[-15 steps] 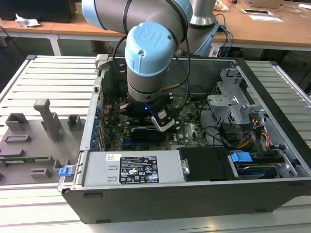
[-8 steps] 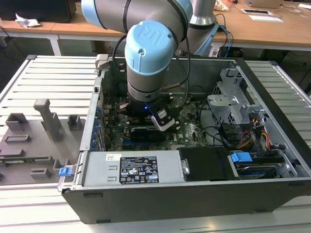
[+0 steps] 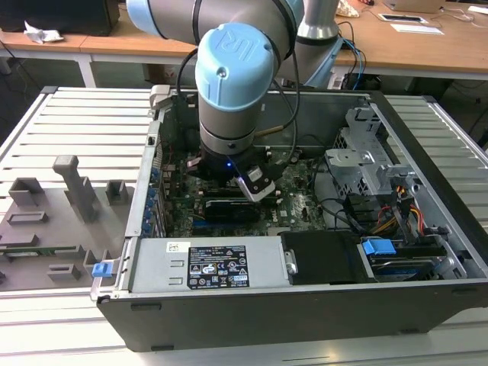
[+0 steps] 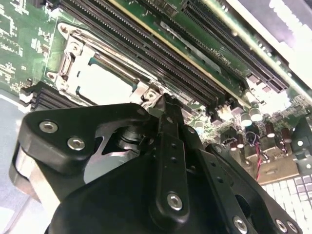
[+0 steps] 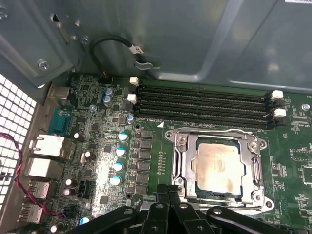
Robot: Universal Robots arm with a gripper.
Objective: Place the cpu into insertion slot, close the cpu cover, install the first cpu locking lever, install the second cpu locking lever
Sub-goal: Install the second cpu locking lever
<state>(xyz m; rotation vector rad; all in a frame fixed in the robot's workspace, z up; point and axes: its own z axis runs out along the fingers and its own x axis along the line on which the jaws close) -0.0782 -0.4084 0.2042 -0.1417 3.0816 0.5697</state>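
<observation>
in the exterior view, arm reaching down into an open computer case (image 3: 427, 252) on a slatted table (image 3: 76, 122), wrist low over the green motherboard (image 3: 297, 202), gripper (image 3: 229, 179) mostly hidden under the blue wrist joint; power supply (image 3: 206, 263) along the case's near wall, grey fixture blocks (image 3: 76, 187) well apart at the exterior view's left. in the first wrist view, far plainer: cpu (image 5: 218, 167) lying flat in the insertion slot (image 5: 191, 170), pale square top facing up, edges square to the socket, one side parallel to the long black memory slots (image 5: 204, 105) just beside it. cpu cover (image 5: 253, 161) down around the chip as a silvery frame, top showing through its window. gripper (image 5: 168, 192) just beside the socket's edge, fingertips pressed together, holding nothing. in the second wrist view, same fingertips (image 4: 163, 105) narrow, just short of the cover's corner, cpu (image 4: 105, 85) beyond them.
</observation>
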